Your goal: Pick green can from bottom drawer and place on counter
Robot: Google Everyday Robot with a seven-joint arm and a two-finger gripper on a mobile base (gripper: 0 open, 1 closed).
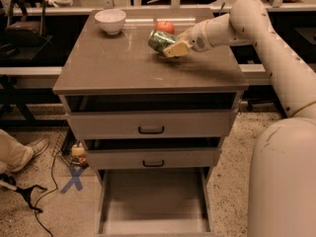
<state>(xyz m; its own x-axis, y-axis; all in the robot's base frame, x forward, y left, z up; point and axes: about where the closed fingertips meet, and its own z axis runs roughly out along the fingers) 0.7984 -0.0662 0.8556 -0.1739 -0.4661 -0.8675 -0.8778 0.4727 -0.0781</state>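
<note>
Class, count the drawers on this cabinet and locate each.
3. The top drawer sits under the counter, the middle drawer below it, the bottom drawer lowest, pulled out. The gripper holds the green can over the counter.

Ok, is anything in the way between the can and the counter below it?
Nothing visible. The gripper holds the green can tilted over bare counter. The red apple sits just behind it, and the white bowl is off at the back-left corner.

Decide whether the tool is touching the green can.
Touching. The camera view shows the tool above the counter, near the apple, with a finger pressed against the green can.
</note>
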